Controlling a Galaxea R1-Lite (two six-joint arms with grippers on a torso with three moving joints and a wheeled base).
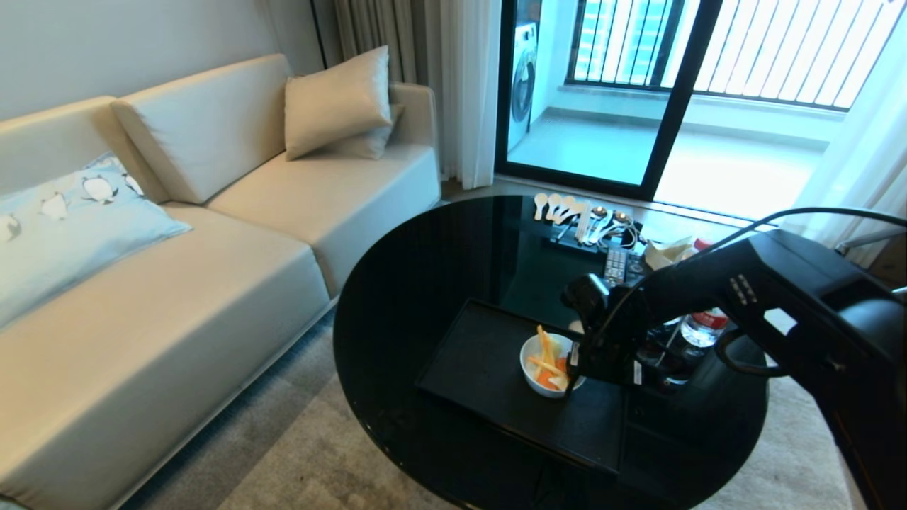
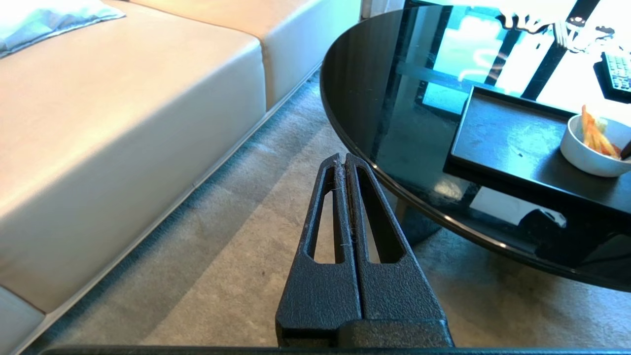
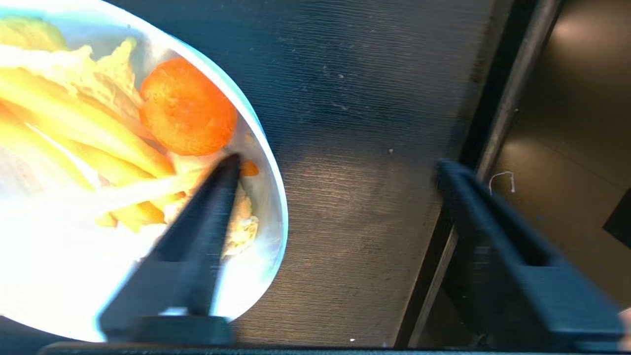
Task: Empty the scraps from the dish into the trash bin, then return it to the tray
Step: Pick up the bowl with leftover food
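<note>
One finger of my right gripper (image 3: 335, 167) inside the bowl (image 1: 533, 375) among scraps (image 3: 123, 143), other outside its rim, jaws wide, nothing clamped, bowl near tray's (image 1: 482, 361) right edge, left gripper (image 2: 343, 162) closed, empty, off table (image 2: 374, 88).

One white dish (image 1: 547, 366), holding one small heap of scraps (image 1: 549, 361), on one black tray (image 1: 489, 368). One round black table (image 1: 418, 297). Three cushions at 10 o'clock: two beige, one blue. One water bottle (image 1: 703, 324) at 3 o'clock.
</note>
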